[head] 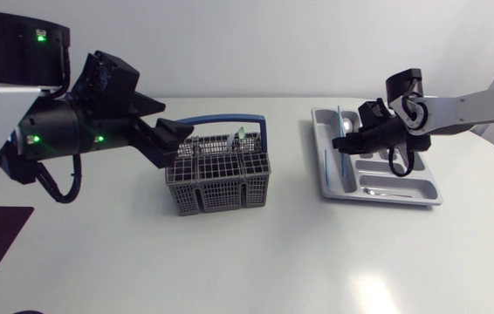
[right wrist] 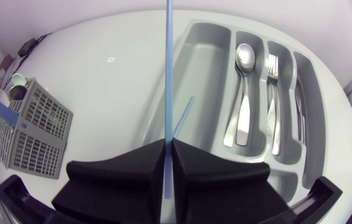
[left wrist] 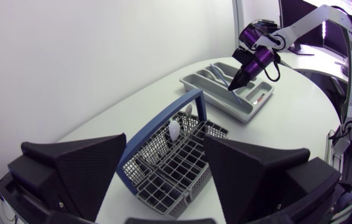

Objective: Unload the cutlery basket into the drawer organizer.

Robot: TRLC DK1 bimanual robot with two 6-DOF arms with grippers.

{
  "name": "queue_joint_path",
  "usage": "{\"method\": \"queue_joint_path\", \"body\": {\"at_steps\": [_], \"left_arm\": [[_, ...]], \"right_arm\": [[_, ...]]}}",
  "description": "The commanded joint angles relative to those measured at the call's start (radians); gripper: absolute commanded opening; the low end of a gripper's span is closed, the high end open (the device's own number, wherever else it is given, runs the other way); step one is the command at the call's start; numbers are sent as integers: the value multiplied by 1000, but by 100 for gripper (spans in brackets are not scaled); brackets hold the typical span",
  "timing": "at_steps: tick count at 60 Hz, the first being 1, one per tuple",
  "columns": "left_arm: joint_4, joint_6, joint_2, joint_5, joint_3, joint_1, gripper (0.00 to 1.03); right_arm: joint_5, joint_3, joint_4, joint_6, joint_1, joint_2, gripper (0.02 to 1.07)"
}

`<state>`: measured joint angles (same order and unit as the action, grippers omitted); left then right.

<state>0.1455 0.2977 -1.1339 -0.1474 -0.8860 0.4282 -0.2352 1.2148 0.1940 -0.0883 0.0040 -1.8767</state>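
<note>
The upper end of the thin blue rod (right wrist: 168,74) is cut off by the right wrist view's edge. Its lower stretch is largely visible between the pressed-together fingers of the matte black right gripper (right wrist: 168,148). The far left corner of the grey plastic lattice cutlery basket (left wrist: 175,168) is covered by the matte black left gripper (left wrist: 165,143). The small white piece (left wrist: 173,129) standing in the basket cannot be identified. In the head view, the middle compartments of the grey plastic drawer organizer (head: 421,179) are masked by the right gripper.

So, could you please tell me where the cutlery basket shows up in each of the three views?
Head view: cutlery basket mid-table, by the left hand.
Left wrist view: just ahead of the open left hand.
Right wrist view: far beside the right hand holding a blue straw.
Shared landmark: the grey drawer organizer.
</note>
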Motion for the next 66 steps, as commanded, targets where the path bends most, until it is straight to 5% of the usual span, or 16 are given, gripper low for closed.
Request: {"method": "queue_joint_path", "body": {"at_steps": [1, 15, 20, 21, 25, 32, 39, 47, 54, 61, 66], "left_arm": [[8, 29, 34, 11, 39, 3, 99], [16, 32, 52, 12, 64, 6, 99], [22, 32, 54, 14, 71, 7, 99], [25, 32, 57, 16, 73, 7, 99], [32, 34, 66, 20, 79, 6, 99], [62, 58, 98, 35, 98, 1, 99], [91, 83, 140, 57, 134, 3, 99], [117, 93, 168, 65, 194, 4, 98], [120, 127, 157, 65, 248, 3, 94], [111, 158, 108, 65, 289, 0, 70], [95, 162, 72, 65, 303, -3, 51]], "right_arm": [[57, 57, 28, 73, 27, -58, 8], [148, 173, 85, 162, 63, -174, 11], [168, 204, 113, 182, 70, -199, 36], [181, 209, 114, 188, 70, -199, 50], [197, 196, 107, 188, 68, -165, 76], [188, 117, 61, 150, 79, -39, 97], [62, -18, -34, 62, 131, 114, 96], [43, -129, -111, -8, 214, 214, 89], [14, -139, -125, -22, 257, 223, 51], [-46, -89, -146, 5, 264, 183, 12], [-110, -35, -145, 28, 261, 148, 9]]}}
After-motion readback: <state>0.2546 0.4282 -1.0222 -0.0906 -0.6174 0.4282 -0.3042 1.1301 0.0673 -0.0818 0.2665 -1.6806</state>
